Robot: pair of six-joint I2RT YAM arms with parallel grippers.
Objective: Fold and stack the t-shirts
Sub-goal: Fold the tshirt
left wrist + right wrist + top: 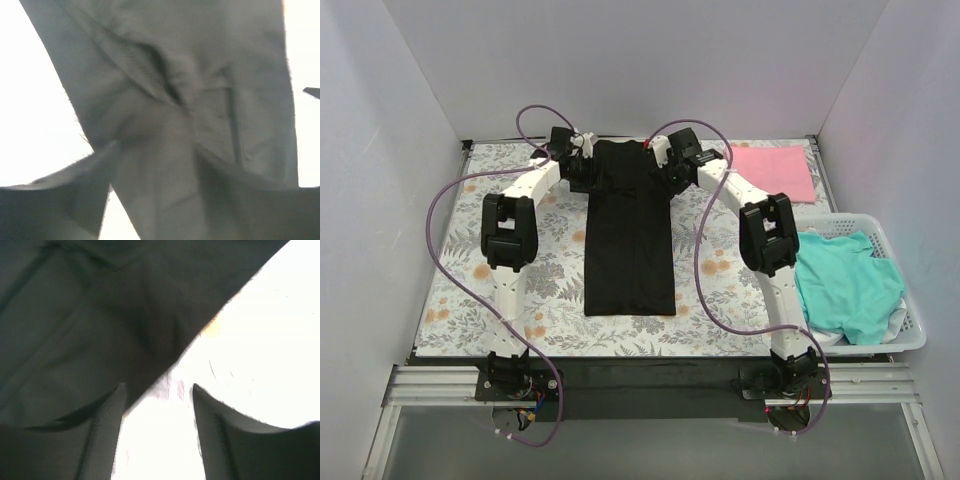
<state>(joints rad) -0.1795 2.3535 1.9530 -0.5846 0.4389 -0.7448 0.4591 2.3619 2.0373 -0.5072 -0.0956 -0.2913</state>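
Note:
The black t-shirt (pixel 628 240) lies as a long narrow strip down the middle of the table, its far end between my two grippers. My left gripper (pixel 582 150) is at the strip's far left corner; in the left wrist view (pixel 152 150) its fingers stand apart with black fabric (pixel 175 60) filling the gap. My right gripper (pixel 655 150) is at the far right corner; in the right wrist view (pixel 157 387) it is open over bright table, with the shirt edge (pixel 75 315) by its left finger. The pink t-shirt (pixel 775 170) lies folded flat at the far right. The teal t-shirt (pixel 845 280) is crumpled in the basket.
The white lattice basket (pixel 910 340) stands over the table's near right corner. The floral tablecloth (pixel 460 260) covers the table. White walls close in on the left, back and right. Purple cables loop beside both arms.

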